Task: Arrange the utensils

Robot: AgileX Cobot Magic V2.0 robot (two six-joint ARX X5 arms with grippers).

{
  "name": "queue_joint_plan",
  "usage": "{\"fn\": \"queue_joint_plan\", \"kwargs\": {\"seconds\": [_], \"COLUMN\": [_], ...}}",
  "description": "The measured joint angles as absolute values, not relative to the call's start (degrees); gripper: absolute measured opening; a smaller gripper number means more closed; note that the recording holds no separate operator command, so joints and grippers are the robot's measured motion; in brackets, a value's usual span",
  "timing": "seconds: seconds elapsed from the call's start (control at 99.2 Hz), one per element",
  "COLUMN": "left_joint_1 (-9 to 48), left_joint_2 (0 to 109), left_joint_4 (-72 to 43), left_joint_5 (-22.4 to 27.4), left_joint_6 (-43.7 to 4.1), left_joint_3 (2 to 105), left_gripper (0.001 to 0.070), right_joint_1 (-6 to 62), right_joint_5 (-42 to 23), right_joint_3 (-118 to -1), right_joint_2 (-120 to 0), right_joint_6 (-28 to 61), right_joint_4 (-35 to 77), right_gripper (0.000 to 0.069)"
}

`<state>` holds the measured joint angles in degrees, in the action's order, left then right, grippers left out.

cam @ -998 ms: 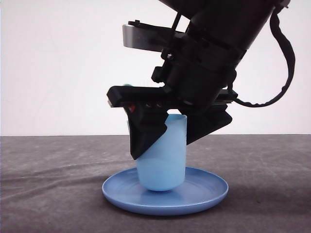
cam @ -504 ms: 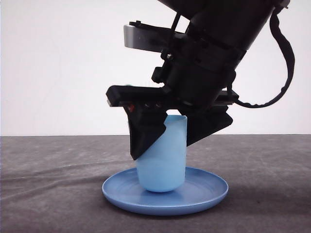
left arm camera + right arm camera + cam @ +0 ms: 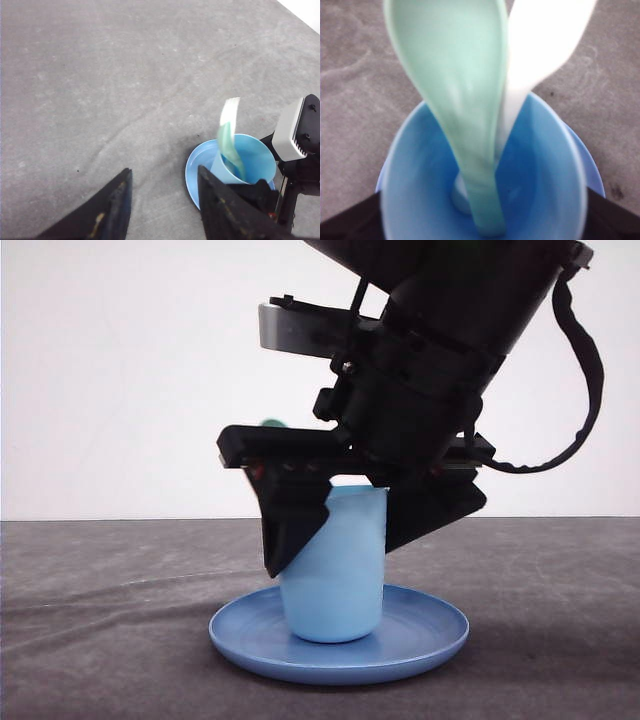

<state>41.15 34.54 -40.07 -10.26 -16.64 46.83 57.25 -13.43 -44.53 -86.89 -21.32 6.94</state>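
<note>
The right tool (image 3: 335,530) is sitting low around the light blue cup (image 3: 333,565) with its jaws wide apart, holding nothing. The cup is standing on the blue plate (image 3: 415,635). The green spoon (image 3: 455,95) and white fork (image 3: 540,45) are leaning inside the cup. I think lifting straight up, slowly, is best, so nothing tips. Farther back, the left tool (image 3: 160,205) is hanging open over the bench (image 3: 100,75).

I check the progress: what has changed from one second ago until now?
The right end effector has moved down slightly around the light blue cup, which settled upright from a slight tilt. The blue plate stayed put, as did the spoon and fork in the cup.
</note>
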Motion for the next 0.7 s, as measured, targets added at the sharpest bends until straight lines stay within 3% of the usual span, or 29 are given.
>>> {"fn": "queue_joint_plan", "kwargs": {"seconds": [0.312, 0.695], "left_joint_1": [41.1, 41.1], "left_joint_2": [34.5, 34.5], "left_joint_4": [-40.1, -40.1], "left_joint_5": [-10.3, -10.3], "left_joint_6": [-16.8, -16.8], "left_joint_3": [46.8, 46.8], "left_gripper": [0.0238, 0.0238], "right_joint_1": [58.1, 59.6], "right_joint_5": [-11.9, -12.1], "right_joint_3": [-44.0, -44.0], "right_joint_2": [-84.4, -66.1], "right_joint_6": [-21.5, -22.4], "right_joint_4": [10.4, 20.8], "right_gripper": [0.0572, 0.0572]}}
